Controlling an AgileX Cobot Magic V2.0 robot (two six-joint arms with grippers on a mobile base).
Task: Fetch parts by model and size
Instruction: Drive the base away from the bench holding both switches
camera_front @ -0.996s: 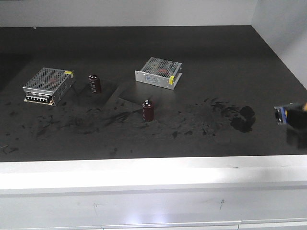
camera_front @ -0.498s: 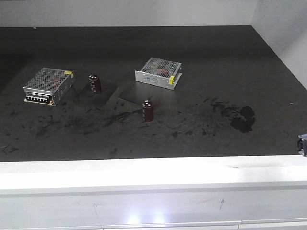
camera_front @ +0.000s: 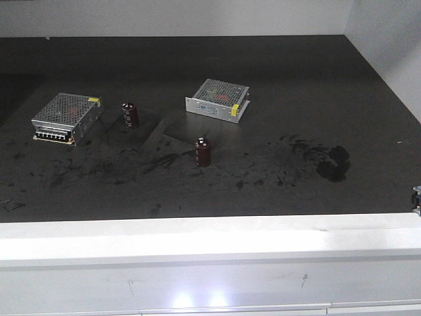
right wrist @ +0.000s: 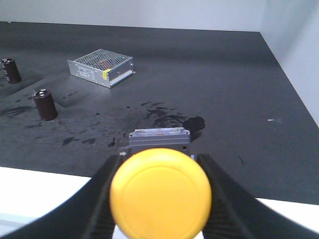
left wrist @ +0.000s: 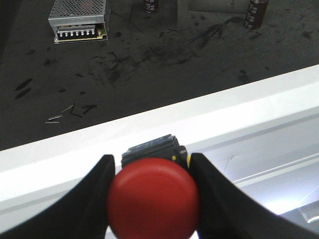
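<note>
The left fingers (left wrist: 92, 199) are clamped on the red push-button switch (left wrist: 153, 199), one dark finger pressed to each side of it. Its round cap faces the wrist camera and its dark blocky base (left wrist: 151, 148) shows just behind. In that view the switch hangs over the white front ledge (left wrist: 259, 99) of the dark surface (left wrist: 149, 74).

The right fingers (right wrist: 222, 199) grip the yellow push-button switch (right wrist: 160, 195) the same way, a finger on either flank. Its grey-topped base (right wrist: 159, 137) peeks above the cap. Behind it lies the near part of the surface, close to the ledge.

A silver mesh box (camera_front: 68, 117) sits at the left of the surface, and a second mesh box (camera_front: 218, 99) sits further back near the middle, well apart from the first. A maroon capacitor (camera_front: 130, 114) stands upright near the left box. A second capacitor (camera_front: 202, 152) stands upright in front of the middle box. A dark smeared patch (camera_front: 332, 162) marks the surface toward the right, and lighter scuffs spread across the front.
</note>
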